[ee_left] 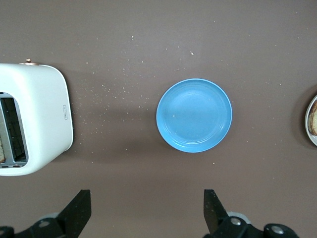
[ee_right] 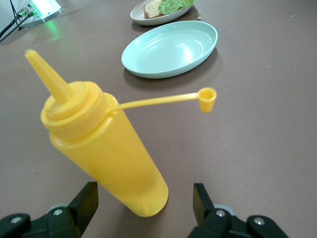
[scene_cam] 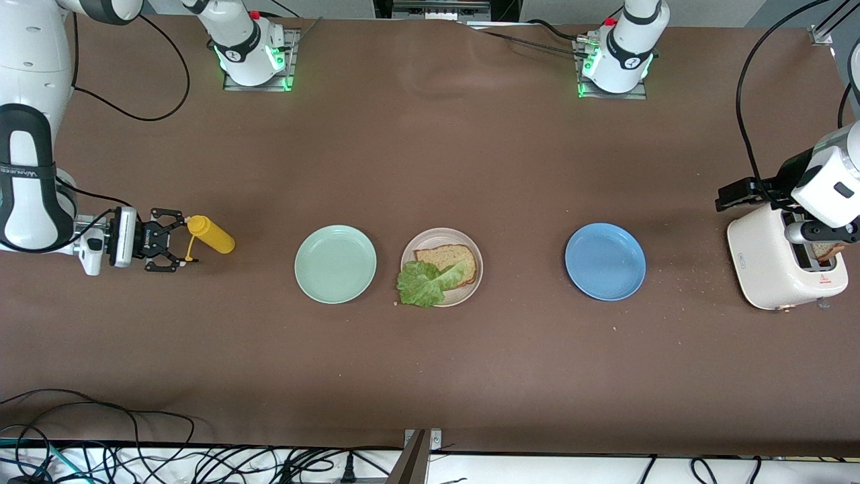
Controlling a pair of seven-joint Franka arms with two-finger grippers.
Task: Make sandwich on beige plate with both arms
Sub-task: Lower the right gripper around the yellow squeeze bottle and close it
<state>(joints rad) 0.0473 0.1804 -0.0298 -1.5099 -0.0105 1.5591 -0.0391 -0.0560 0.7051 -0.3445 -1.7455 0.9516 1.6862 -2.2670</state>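
step: we judge the sandwich half built; one bread slice (scene_cam: 449, 261) and the lettuce leaf (scene_cam: 424, 282) lie on the beige plate (scene_cam: 472, 285), top slice not on yet.

second slice: we see a brown piece of bread (scene_cam: 828, 250) in the slot of the white toaster (scene_cam: 772, 269) at the left arm's end of the surface.

left gripper (ee_left: 147, 213): jaws released and wide, holding nothing, up in the air over the toaster and the surface beside the blue plate (ee_left: 194, 115).

key relation: in the left wrist view the toaster slot sits off to one side of the jaws, not between them; the blue plate lies straight ahead of the jaws. We judge the left arm nearer to the toaster bread than the right arm, by a lot.

slot axis: long and narrow; we think the jaws need to line up across the slice's thin faces.

right gripper (scene_cam: 168, 249): jaws spread, low at the right arm's end of the surface, with the yellow squeeze bottle (scene_cam: 211, 235) just ahead of them; we see no grip on it.

bottle: upright, nozzle pointing up, cap open on its strap (ee_right: 207, 98).

mint-green plate (scene_cam: 335, 263): bare, beside the beige plate, between it and the right jaws.

risk: we reckon the slice could crumble or catch on the slot when lifted.
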